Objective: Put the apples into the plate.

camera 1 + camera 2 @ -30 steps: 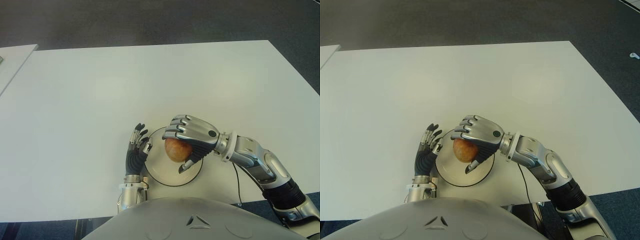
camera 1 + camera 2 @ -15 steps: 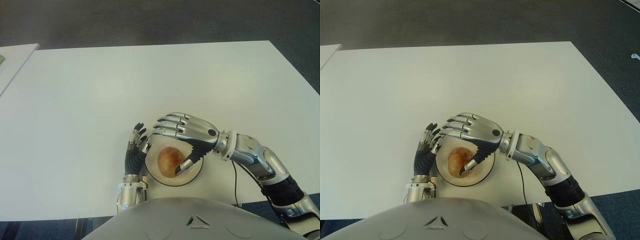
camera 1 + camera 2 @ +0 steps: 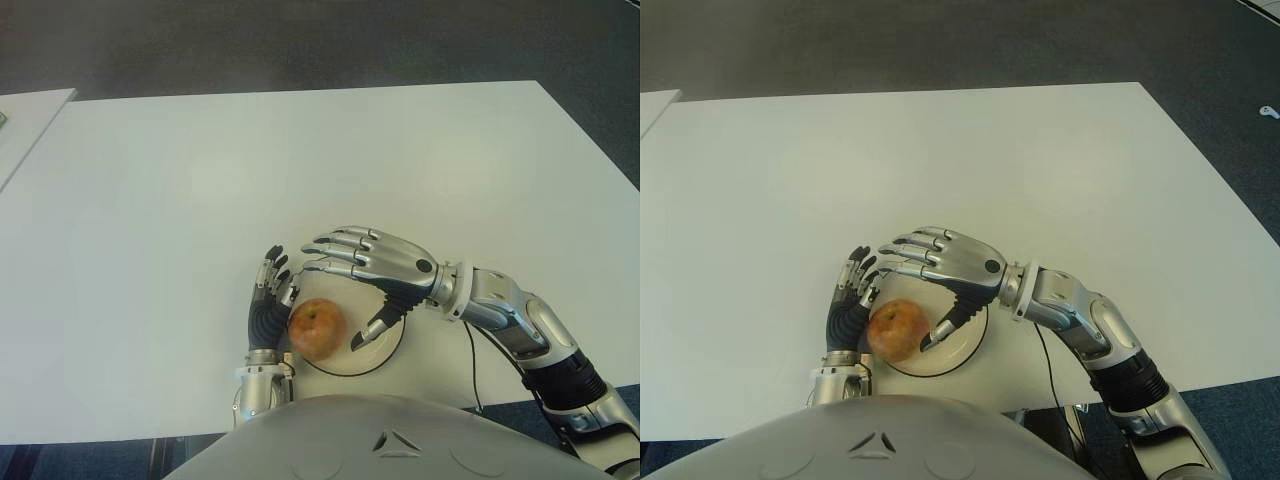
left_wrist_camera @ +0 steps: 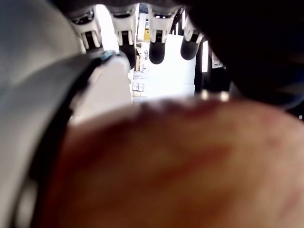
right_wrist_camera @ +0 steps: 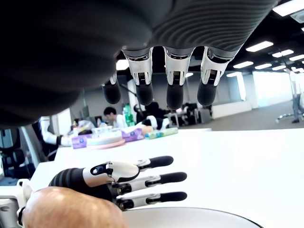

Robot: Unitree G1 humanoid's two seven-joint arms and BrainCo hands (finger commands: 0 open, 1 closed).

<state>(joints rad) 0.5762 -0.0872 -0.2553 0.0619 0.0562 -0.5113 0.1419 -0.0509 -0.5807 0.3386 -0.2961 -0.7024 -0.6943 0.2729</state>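
One red-yellow apple [image 3: 317,329] sits at the left edge of the white plate [image 3: 392,350], close against my left hand [image 3: 268,300]. That hand stands beside the plate with straight, relaxed fingers and holds nothing. In the left wrist view the apple [image 4: 190,166] fills about the lower half. My right hand [image 3: 340,295] hovers over the plate, fingers spread and thumb pointing down, apart from the apple. The right wrist view shows the apple [image 5: 71,209], the plate's rim [image 5: 199,216] and the left hand [image 5: 123,183] beyond.
The white table [image 3: 300,170] stretches wide ahead of the plate. A second table's corner [image 3: 30,110] shows at the far left. A thin cable [image 3: 470,360] hangs off the near edge by my right forearm. Dark floor lies beyond.
My right hand opened and let the apple go. The apple dropped into the plate and rolled left to the rim by my left hand.
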